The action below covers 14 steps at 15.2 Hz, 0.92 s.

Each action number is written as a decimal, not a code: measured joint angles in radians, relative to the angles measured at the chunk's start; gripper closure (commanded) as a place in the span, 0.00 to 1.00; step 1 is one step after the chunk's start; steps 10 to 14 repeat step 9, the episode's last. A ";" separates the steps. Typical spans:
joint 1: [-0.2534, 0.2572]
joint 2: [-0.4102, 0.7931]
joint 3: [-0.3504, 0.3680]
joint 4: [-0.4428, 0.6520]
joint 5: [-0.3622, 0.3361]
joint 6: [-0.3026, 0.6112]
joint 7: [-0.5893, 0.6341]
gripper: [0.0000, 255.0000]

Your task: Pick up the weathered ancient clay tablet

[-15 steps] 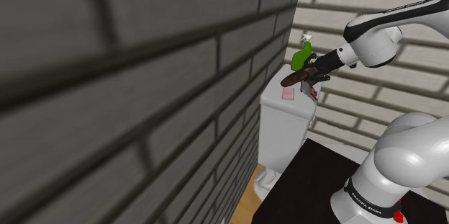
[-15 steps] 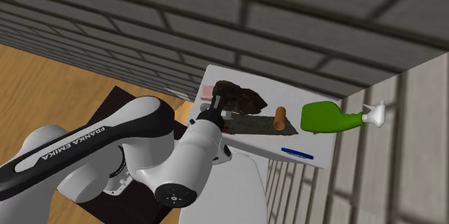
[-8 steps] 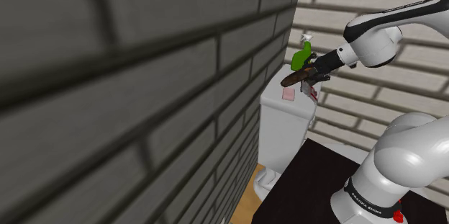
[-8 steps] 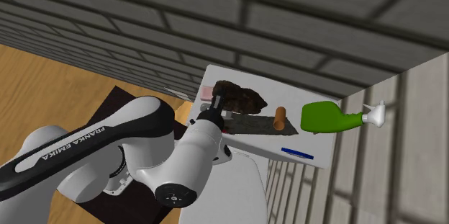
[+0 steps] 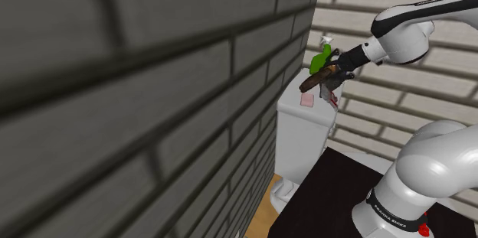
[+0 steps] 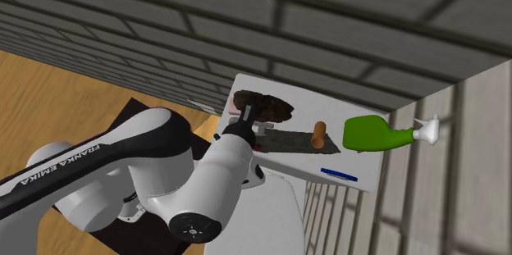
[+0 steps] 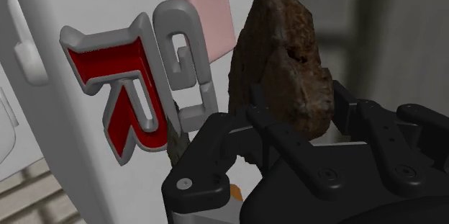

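The clay tablet (image 7: 280, 71) is a rough brown, rock-like slab. My black gripper (image 7: 288, 140) is shut on its lower end, and the slab sticks out past the fingers. In the shoulder view the tablet (image 5: 312, 82) hangs clear above the white toilet tank lid (image 5: 295, 99), with the gripper (image 5: 328, 76) holding it from the arm's side. In the second exterior view the tablet (image 6: 267, 106) is over the lid's end nearest the arm, close to the brick wall, with the gripper (image 6: 249, 114) on it.
A green spray bottle (image 6: 373, 134), a short brown cylinder (image 6: 318, 133), a blue pen (image 6: 339, 175) and a dark flat patch (image 6: 287, 140) lie on the lid. A pink block (image 7: 205, 6) and red-and-grey letter shapes (image 7: 122, 86) sit below the gripper. Brick walls close in on two sides.
The arm has risen, lifting the tablet a little higher above the lid. In the second exterior view the tablet has shifted toward the lid's left end.
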 measured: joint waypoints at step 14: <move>-0.043 -0.031 0.062 0.070 -0.042 -0.095 0.091 1.00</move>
